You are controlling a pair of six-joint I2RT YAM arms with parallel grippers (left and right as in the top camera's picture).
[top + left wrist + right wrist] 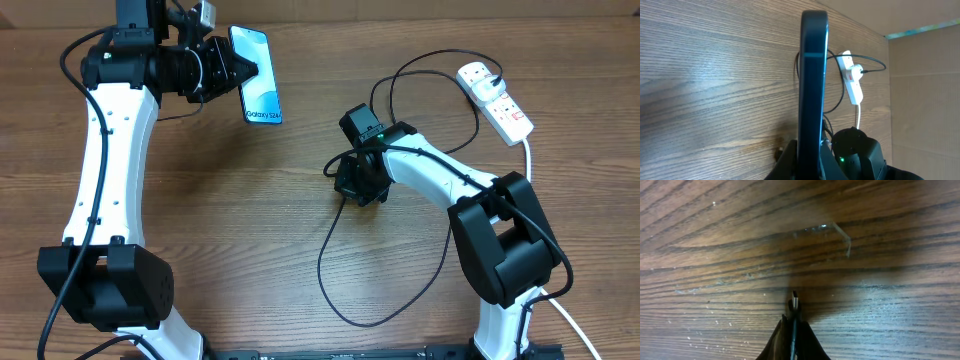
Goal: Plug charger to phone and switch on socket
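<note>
**Both grippers clamped: phone in the left, charger tip in the right**

Your left gripper (238, 72) is closed on one long edge of the phone (262, 95). From overhead the light blue screen faces up, with the "Galaxy S24" text at the short edge nearer the robot. The left wrist camera sees the phone (813, 75) edge-on, standing out from the fingers (790, 162). It is held up in the air, well clear of the table (250, 220). It sits well to the left of the socket (495, 98), at about the same depth.

Your right gripper (358, 185) points down at the wood with its fingers together on the charger (795, 300). The small connector tip juts out just past the fingertips, close above the tabletop. This gripper lies between the phone and the socket, nearer the robot than the socket.

From that gripper the black cable (322, 262) loops towards the robot, then back up to the socket's far end. The socket's thick white cord (528, 165) leaves its near end towards the robot.
</note>
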